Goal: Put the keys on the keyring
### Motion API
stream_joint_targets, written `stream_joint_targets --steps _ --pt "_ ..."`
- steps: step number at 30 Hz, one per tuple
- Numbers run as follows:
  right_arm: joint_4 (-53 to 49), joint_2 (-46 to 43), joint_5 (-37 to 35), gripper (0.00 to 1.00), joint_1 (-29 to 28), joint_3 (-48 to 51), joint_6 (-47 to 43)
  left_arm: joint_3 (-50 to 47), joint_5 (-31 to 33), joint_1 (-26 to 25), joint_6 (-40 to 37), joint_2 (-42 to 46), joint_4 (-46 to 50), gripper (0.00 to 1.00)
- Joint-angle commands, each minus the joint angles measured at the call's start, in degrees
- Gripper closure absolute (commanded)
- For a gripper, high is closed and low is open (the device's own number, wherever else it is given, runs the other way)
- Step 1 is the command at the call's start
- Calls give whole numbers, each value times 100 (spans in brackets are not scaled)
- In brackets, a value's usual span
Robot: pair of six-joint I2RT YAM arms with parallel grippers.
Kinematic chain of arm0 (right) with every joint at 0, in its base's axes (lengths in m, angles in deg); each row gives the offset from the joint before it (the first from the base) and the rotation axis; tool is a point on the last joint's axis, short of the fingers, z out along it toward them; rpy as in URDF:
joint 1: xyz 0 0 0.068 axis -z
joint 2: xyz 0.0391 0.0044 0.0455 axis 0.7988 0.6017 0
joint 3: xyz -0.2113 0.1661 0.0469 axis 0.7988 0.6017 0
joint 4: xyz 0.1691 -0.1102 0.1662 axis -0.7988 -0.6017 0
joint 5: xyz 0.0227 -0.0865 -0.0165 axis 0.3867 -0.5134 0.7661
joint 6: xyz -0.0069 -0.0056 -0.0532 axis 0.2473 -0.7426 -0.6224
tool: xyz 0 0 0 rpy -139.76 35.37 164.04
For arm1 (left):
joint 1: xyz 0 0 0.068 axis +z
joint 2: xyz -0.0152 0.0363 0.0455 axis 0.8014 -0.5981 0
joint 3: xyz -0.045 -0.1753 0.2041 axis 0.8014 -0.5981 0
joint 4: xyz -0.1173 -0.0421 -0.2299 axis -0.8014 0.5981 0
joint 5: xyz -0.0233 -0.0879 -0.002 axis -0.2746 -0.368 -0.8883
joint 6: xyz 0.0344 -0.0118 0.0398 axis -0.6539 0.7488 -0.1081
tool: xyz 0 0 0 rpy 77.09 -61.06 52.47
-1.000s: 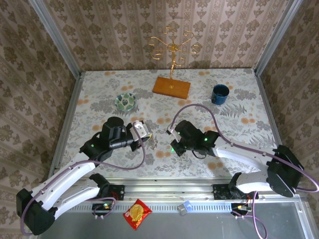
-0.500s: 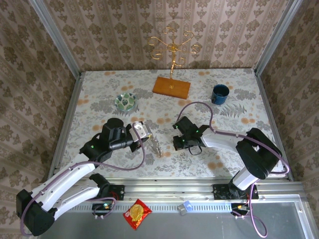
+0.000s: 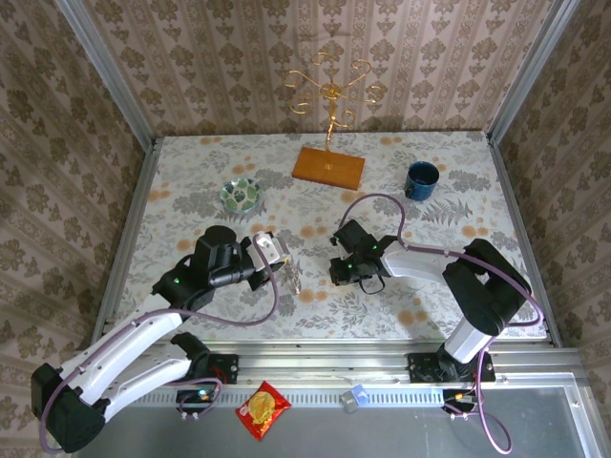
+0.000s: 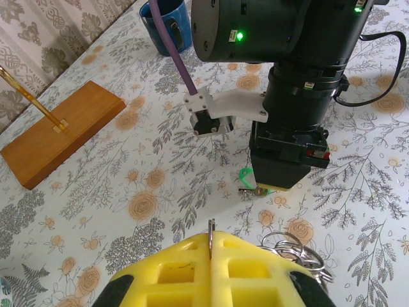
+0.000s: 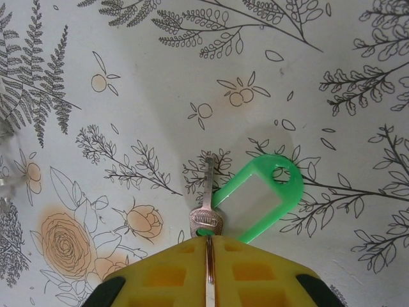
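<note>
In the left wrist view my left gripper (image 4: 212, 235) is shut on the thin metal hoop of the keyring (image 4: 211, 226), which stands edge-on between the yellow pads. Its bunch of silvery rings and keys (image 4: 295, 251) hangs to the right. In the right wrist view a small metal key (image 5: 206, 214) with a bright green tag (image 5: 259, 198) lies on the floral table. My right gripper (image 5: 208, 242) is slightly open at the little ring joining them. From above, the left gripper (image 3: 284, 265) and right gripper (image 3: 338, 277) face each other a short gap apart.
A patterned bowl (image 3: 242, 196) sits back left. A wooden base with a gold wire stand (image 3: 328, 167) is at the back centre, and a blue mug (image 3: 421, 179) back right. A red snack packet (image 3: 263, 410) lies on the front ledge.
The right arm has folded in, its elbow swinging from the right edge toward the middle. Its gripper has come down by the green-tagged key. The left gripper has kept the keyring in the same place.
</note>
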Motion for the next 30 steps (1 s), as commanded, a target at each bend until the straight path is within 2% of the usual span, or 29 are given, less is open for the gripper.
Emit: stream_joint_targets --steps 1,15,21,26,30 --pt "-221 59 61 86 21 -113 58 -37 -20 27 -45 53 -206 100" --pt "-321 108 54 89 21 -185 -1 -19 -24 26 -63 57 -159 100" --pt "-323 68 52 100 20 -194 -18 -11 -20 29 -80 54 -145 100" --pt "-545 -261 -57 100 26 -268 -237 12 -20 29 -101 75 -100 100" --pt "-705 -866 -243 100 -78 -281 -923 51 -52 26 -133 80 -61 100"
